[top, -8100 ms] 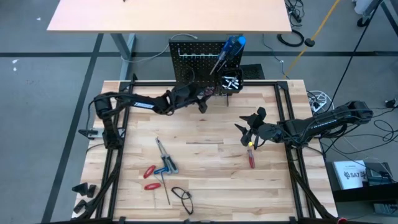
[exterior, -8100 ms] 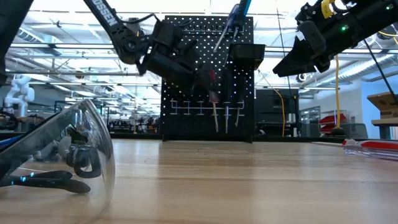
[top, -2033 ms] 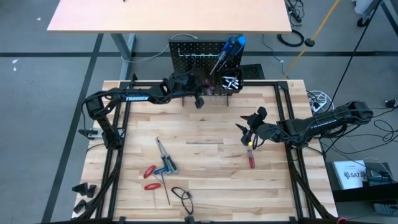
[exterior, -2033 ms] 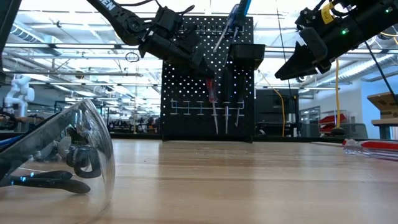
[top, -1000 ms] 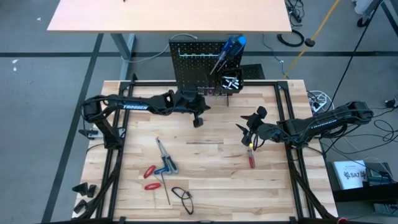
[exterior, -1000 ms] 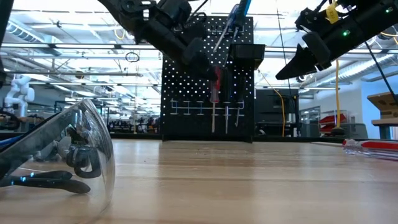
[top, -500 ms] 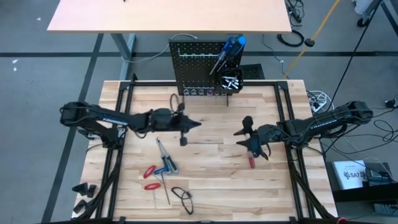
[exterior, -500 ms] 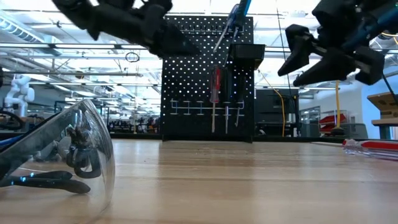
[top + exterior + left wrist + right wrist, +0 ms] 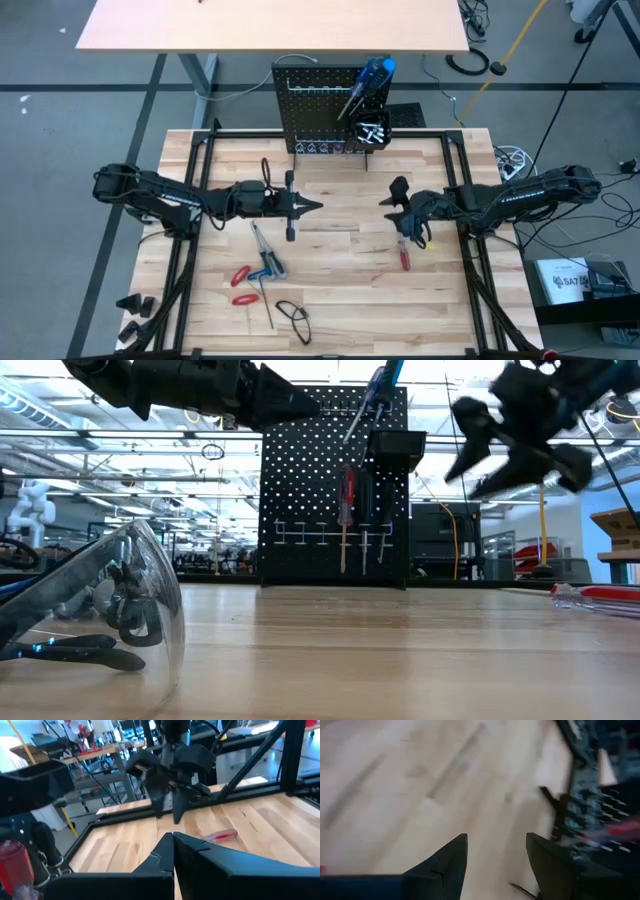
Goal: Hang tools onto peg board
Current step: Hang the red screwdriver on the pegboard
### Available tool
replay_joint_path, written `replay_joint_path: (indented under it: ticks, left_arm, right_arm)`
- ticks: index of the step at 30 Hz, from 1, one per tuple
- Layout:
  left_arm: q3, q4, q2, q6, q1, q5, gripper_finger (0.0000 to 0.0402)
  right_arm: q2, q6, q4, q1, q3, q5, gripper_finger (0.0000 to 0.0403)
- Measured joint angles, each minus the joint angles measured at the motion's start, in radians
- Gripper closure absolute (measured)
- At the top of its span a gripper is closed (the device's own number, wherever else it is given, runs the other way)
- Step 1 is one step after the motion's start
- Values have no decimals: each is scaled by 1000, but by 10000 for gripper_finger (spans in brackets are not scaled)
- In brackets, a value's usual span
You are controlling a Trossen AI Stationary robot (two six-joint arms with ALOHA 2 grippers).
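Jaws pressed together on the left gripper (image 9: pixel 312 206), spread on the right gripper (image 9: pixel 398 205); black perforated peg board (image 9: pixel 300 470) holds a red-handled screwdriver (image 9: pixel 346 495).

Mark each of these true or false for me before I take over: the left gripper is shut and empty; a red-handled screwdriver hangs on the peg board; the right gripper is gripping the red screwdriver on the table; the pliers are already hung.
1. The left gripper is shut and empty. True: its fingers meet over the table with nothing between them.
2. A red-handled screwdriver hangs on the peg board. True.
3. The right gripper grips the red screwdriver on the table. False: its fingers are open and empty, and that screwdriver lies on the wood beside it.
4. The pliers are already hung. False: they lie on the table near the left arm.
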State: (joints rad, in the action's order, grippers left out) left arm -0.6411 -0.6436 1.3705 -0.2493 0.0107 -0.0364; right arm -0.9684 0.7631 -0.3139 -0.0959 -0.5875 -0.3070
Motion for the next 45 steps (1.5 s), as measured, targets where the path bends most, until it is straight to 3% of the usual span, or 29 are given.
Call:
replay_joint_path:
  ticks: [5, 9, 12, 17, 20, 37, 45]
  left_arm:
    - [0, -62, 0, 6, -8, 0, 402]
    - [0, -84, 0, 7, -9, 0, 402]
    - [0, -82, 0, 7, -9, 1, 401]
    - [0, -77, 0, 7, -9, 1, 395]
    - [0, -71, 0, 7, -9, 1, 394]
    - [0, -53, 0, 9, -9, 6, 391]
    - [-1, -47, 0, 11, -9, 6, 391]
  right_arm:
    - [0, -44, -67, 24, -127, -5, 209]
    - [0, -245, -84, 43, -145, -2, 209]
    - [-5, -300, -172, 51, -145, 50, 209]
    - [-27, -112, -282, 26, -144, 68, 209]
    - [-43, -11, -290, 11, -144, 15, 209]
    - [-216, 200, -549, -10, -144, -33, 209]
    - [-352, 301, -527, -11, -144, -25, 209]
